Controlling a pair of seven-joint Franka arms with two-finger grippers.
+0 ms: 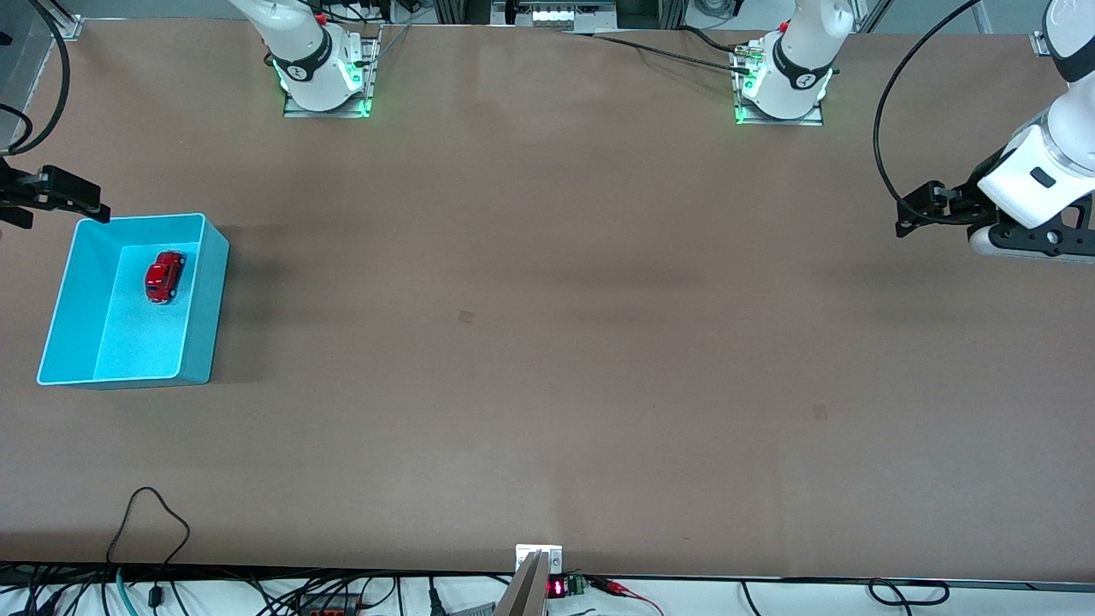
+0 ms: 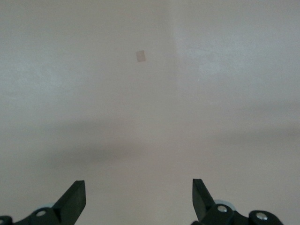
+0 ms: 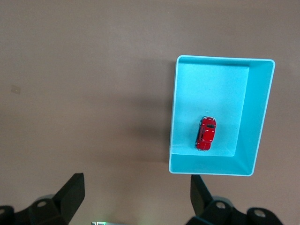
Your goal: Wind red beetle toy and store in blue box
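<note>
Both arms hang raised at the table's two ends. The left gripper [image 2: 138,199] hovers over bare tabletop at the left arm's end, fingers spread wide and holding nothing. The right gripper [image 3: 136,199] hangs at the right arm's end, just beside the box's rim, also released and empty.

The tiny glossy red beetle-shaped toy car [image 1: 164,276] rests on its wheels inside the bright cyan-blue rectangular plastic bin [image 1: 202,306], toward the twelve o'clock end of its floor, apart from the walls. The bin sits on the matte brown table [image 1: 547,342] around nine o'clock in the front view. Cables [image 1: 145,530] trail along the table's six o'clock edge.
</note>
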